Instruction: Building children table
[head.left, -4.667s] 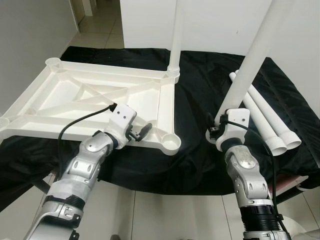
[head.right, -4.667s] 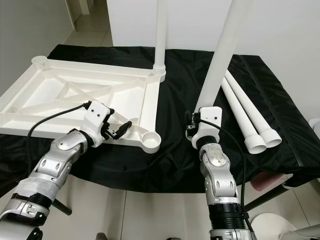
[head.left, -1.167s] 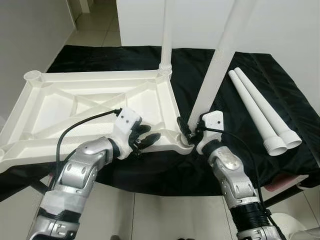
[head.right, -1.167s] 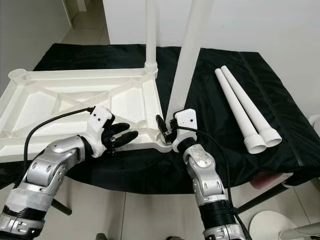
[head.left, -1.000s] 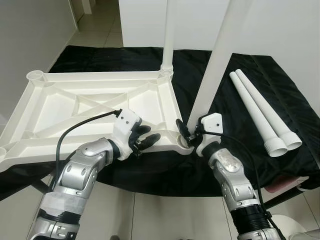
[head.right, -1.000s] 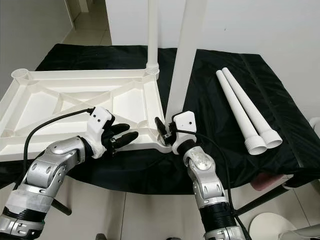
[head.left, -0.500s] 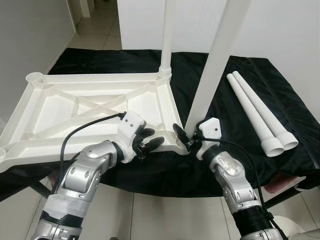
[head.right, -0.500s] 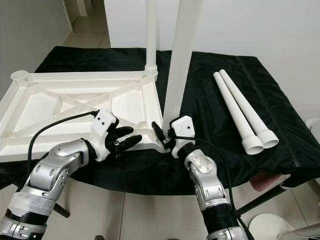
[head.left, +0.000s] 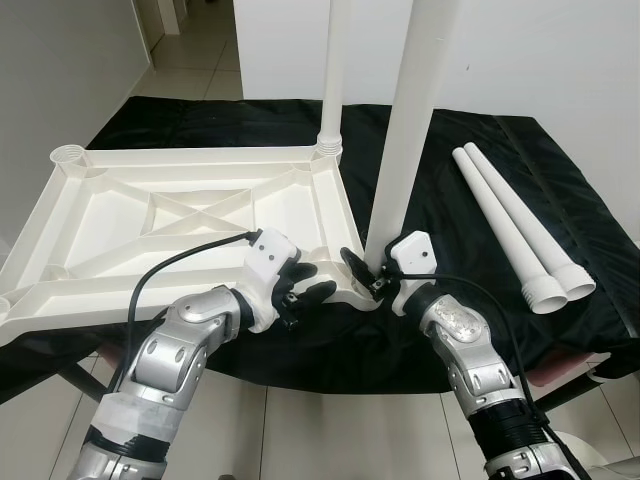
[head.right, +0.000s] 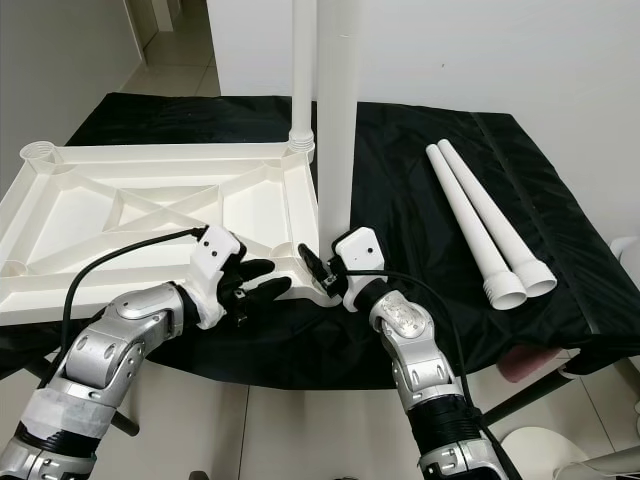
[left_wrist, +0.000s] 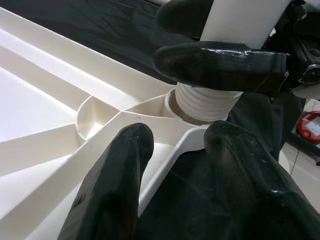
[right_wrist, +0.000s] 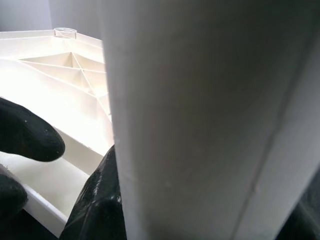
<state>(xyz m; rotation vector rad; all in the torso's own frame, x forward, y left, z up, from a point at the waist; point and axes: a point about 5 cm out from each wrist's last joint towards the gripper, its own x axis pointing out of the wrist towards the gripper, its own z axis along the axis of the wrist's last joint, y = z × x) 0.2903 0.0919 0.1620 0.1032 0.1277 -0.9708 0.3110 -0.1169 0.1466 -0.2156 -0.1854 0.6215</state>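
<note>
The white plastic tabletop (head.left: 190, 215) lies upside down, ribbed underside up, on the left half of a counter draped in black cloth (head.left: 470, 130). It overhangs the counter's left edge, and its near right corner sits close to the counter's near edge. A round socket shows at its far left corner (head.left: 68, 155). One white leg (head.left: 333, 70) already stands upright in the far right corner socket.

A second white leg (head.left: 410, 110) stands nearly upright at the near right corner. In the left wrist view its ribbed, threaded end (left_wrist: 207, 102) sits at the mouth of the corner socket (left_wrist: 197, 117); how deep it has gone in cannot be told.

The right gripper (head.left: 372, 275) is clenched on this second leg just above the threaded end, its black jaws on either side of the tube. The right wrist view looks straight along the leg's smooth white wall (right_wrist: 200, 125), with one black finger (right_wrist: 97, 205) pressed against it.

The left gripper (head.left: 308, 282) is at the tabletop's near edge, just left of the same corner. Its jaws are spread and released, holding nothing; one finger (left_wrist: 112, 190) lies over the rim of the tabletop and the other (left_wrist: 250, 185) over the black cloth just beside the corner.

Two spare white legs (head.left: 515, 230) lie side by side and touching on the right half of the counter, well apart from the tabletop, with their wider ribbed ends toward the near right corner.

Pale floor tiles (head.left: 300, 430) show below the counter's near edge.
</note>
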